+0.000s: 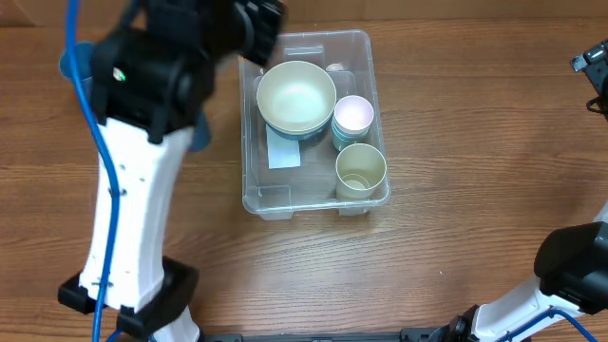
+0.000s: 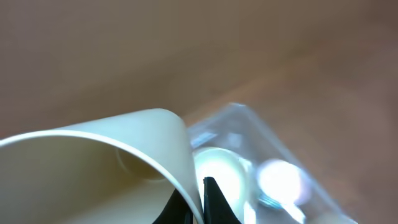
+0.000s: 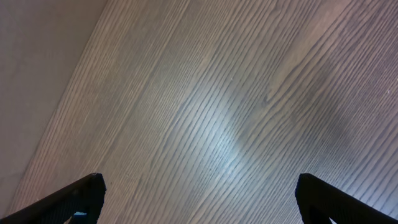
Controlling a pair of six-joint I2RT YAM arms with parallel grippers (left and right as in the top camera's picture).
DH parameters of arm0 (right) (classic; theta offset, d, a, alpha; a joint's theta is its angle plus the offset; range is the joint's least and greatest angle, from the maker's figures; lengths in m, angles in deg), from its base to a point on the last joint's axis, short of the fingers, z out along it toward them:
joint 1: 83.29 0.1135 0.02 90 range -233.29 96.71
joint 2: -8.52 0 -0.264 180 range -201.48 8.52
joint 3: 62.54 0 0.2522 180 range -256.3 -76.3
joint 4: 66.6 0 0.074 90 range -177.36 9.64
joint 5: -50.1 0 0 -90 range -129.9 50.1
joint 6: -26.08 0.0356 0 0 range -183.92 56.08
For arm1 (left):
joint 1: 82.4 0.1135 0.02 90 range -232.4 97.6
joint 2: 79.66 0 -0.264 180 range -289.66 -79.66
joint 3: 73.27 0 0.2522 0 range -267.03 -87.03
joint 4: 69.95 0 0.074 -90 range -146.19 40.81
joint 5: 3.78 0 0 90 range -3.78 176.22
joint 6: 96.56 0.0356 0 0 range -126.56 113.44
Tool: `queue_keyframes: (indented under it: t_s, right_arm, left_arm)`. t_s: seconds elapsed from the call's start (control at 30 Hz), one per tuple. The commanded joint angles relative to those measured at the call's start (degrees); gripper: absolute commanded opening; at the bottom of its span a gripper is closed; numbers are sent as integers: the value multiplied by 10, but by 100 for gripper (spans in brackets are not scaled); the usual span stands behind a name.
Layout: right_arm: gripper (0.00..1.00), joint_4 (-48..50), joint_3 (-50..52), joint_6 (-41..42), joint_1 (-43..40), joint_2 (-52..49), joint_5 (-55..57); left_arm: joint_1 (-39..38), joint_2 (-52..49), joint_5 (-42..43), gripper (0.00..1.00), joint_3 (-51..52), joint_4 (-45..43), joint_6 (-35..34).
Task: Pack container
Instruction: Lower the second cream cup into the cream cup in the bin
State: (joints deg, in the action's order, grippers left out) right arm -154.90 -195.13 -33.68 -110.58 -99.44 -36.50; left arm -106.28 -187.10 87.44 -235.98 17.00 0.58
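The clear plastic container (image 1: 366, 43) stands at mid-table, with a white label (image 1: 282, 152) on its bottom. In it are a pink-lined cup (image 1: 353, 114) and a cream cup (image 1: 361, 169). A cream bowl (image 1: 296, 95) sits over its far left part, with a teal edge showing beneath it. My left gripper (image 2: 200, 193) is shut on the rim of another cream cup (image 2: 93, 168). The container (image 2: 249, 124) lies blurred beyond it. In the overhead view the left arm hides these jaws. My right gripper (image 3: 200, 180) is open and empty over bare wood, far right of the container.
The left arm (image 1: 142, 190) spans the table's left side. Blue objects (image 1: 198, 133) show partly behind it, one also at the far left (image 1: 74, 65). The right arm's base (image 1: 570, 275) is at the front right corner.
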Motion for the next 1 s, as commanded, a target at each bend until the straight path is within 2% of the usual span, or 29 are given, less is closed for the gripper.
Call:
queue_keyframes:
  t_s: [0.0,0.07,0.27,0.43,0.67,0.97]
  right_arm:
    - [100,3,-12,5,-1,14,4]
    - [100,3,-12,5,-1,14,4]
    - [100,3,-12,5,-1,14,4]
    - [100,3,-12,5,-1,14,4]
    - [100,3,-12,5,-1,14,4]
    - [100,3,-12,5,-1,14,4]
  left_arm:
    - [-74,-12,75,4,0,50,47]
    - [-114,-12,76,4,0,96,63]
    - [-169,-12,81,4,0,166,96]
    - [-178,-12,178,4,0,224,158]
    - [-178,-15,201,4,0,216,178]
    - [-178,-88,224,4,1,224,182]
